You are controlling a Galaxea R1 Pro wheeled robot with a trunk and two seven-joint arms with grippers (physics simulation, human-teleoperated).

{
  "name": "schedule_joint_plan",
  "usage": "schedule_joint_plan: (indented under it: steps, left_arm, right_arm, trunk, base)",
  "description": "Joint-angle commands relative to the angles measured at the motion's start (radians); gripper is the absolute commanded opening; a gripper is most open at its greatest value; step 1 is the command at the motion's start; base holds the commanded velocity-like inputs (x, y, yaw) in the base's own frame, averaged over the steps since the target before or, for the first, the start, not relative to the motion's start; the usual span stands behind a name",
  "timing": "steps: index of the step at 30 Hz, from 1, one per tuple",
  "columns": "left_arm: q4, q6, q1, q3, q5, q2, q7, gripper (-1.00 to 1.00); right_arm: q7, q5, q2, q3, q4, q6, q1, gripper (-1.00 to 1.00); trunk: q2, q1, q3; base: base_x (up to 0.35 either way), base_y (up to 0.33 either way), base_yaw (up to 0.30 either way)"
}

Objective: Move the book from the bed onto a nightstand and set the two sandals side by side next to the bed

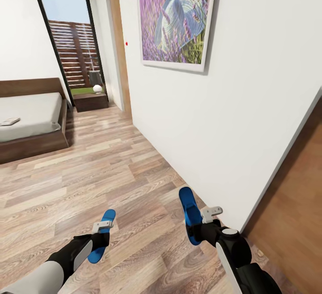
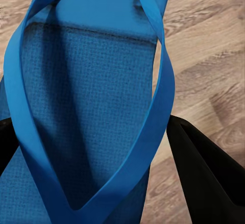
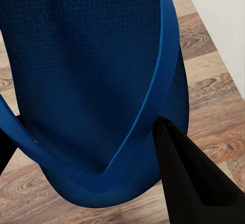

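The two sandals (image 1: 102, 236) (image 1: 191, 215) are showing matt, finely textured blue foam soles with smooth straps; the floor (image 1: 112, 173) is looking like grained wood plank, faintly glossy.

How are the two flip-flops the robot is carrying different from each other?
The left flip-flop looks smaller and brighter, with its flat side facing up; the right flip-flop looks bigger and darker, also facing up, near the wall. Both are blue and each is held off the floor in closed jaws.

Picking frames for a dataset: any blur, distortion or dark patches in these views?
Head view: wide-angle, walls lean; the book is small and soft. Left wrist view: left sandal sharp, crossed by dark shadows. Right wrist view: right sandal darker, shaded; black fingers show no detail.
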Motion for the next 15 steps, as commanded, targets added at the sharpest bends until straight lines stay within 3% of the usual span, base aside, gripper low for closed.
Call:
schedule_joint_plan:
  steps: [1, 15]
  left_arm:
    - [-0.002, 0.005, 0.000, -0.003, 0.002, 0.001, -0.002, -1.00]
    - [-0.003, 0.005, 0.000, -0.004, 0.002, 0.002, -0.003, -1.00]
  right_arm:
    - [-0.001, 0.000, 0.000, 0.000, -0.001, 0.005, -0.001, -1.00]
    - [-0.001, 0.000, 0.001, 0.000, -0.001, 0.005, -0.001, -1.00]
  trunk:
    - [0.007, -0.004, 0.002]
    - [0.105, -0.058, 0.046]
  base:
    - [0.000, 0.000, 0.000]
    - [0.000, 0.000, 0.000]
